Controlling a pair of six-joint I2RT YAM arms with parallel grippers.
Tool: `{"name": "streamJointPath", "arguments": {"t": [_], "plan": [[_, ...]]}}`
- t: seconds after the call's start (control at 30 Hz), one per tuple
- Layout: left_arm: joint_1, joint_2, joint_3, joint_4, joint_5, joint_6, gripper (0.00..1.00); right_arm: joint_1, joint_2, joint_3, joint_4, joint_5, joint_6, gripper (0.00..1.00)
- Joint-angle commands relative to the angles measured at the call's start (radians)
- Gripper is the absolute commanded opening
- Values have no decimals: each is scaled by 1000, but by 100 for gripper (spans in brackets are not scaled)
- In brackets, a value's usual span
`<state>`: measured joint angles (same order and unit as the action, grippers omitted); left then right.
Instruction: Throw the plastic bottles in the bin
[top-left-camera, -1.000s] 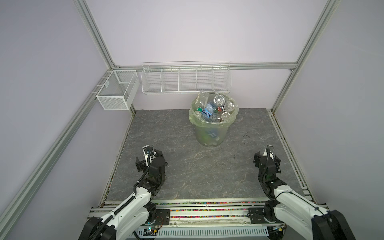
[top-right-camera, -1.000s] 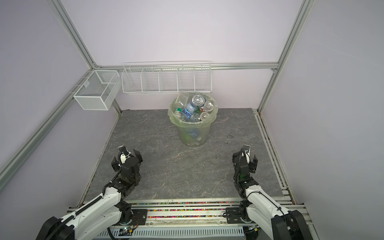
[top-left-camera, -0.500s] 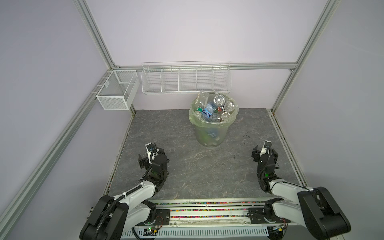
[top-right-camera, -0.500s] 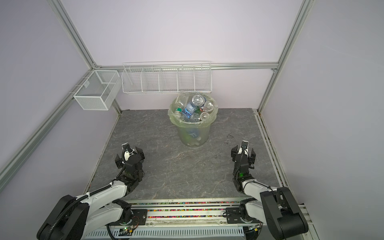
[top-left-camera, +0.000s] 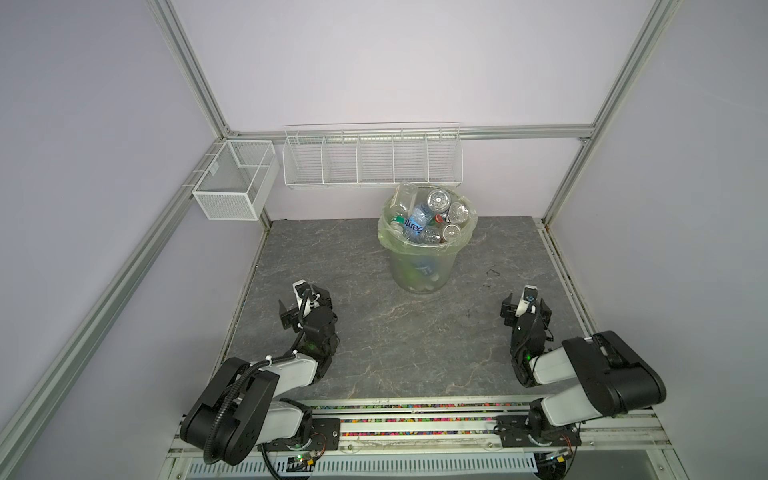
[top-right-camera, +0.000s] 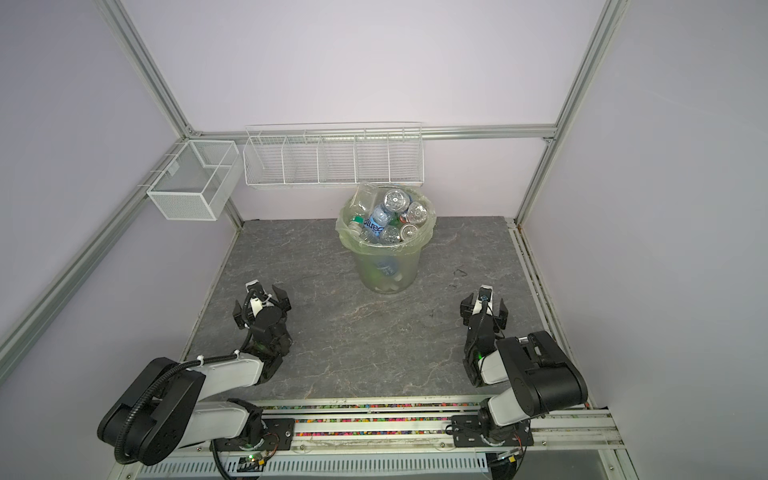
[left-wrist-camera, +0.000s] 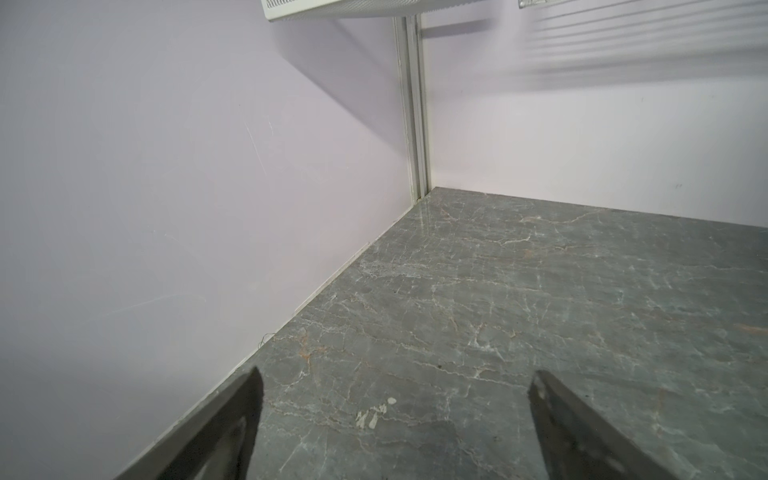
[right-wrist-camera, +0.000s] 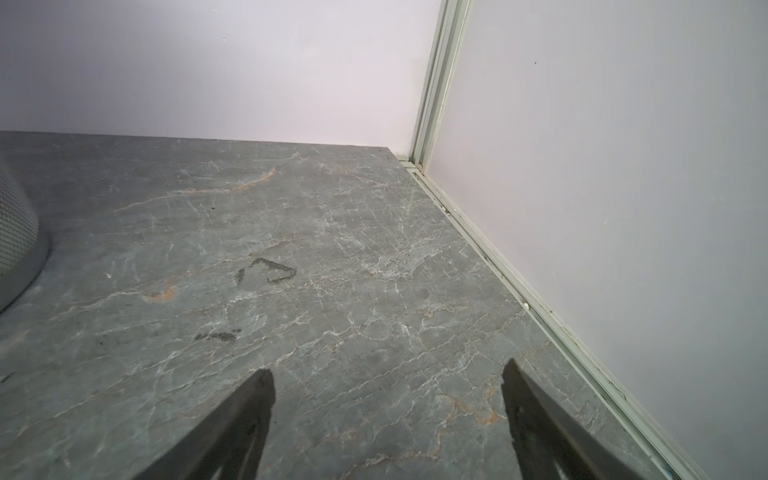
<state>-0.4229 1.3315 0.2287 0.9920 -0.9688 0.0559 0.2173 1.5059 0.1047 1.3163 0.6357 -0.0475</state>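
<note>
Lower left and lower right in both top views, left gripper (top-left-camera: 304, 309) and right gripper (top-left-camera: 526, 311) sit spread and empty. At upper centre, bottles (top-left-camera: 417, 224) fill the bin (top-left-camera: 419, 270); job looks done, so park arms gently, clear of it.

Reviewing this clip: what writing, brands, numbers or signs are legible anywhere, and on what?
No text reads with certainty.
White lettering on the blue label of a clear plastic bottle in the pale green translucent bin: turned and too small to read.
On the grey marbled tabletop, a dark triangular scribble: a mark, no letters.
Labels on the other bottles: too small to read.
</note>
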Motion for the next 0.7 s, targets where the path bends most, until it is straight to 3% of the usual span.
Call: {"name": "streamJointPath", "arguments": {"t": [0.0, 0.17, 0.3, 0.67], "plan": [[9, 38, -20, 162, 16, 51, 99, -6, 0, -10, 120, -47, -36, 88], [10, 100, -59, 294, 26, 87, 99, -5, 59, 11, 121, -236, -120, 88], [10, 143, -97, 423, 39, 110, 99, -6, 64, 10, 121, -248, -118, 88], [55, 207, -73, 422, 94, 88, 99, -37, 90, 19, 121, -303, -125, 88]]}}
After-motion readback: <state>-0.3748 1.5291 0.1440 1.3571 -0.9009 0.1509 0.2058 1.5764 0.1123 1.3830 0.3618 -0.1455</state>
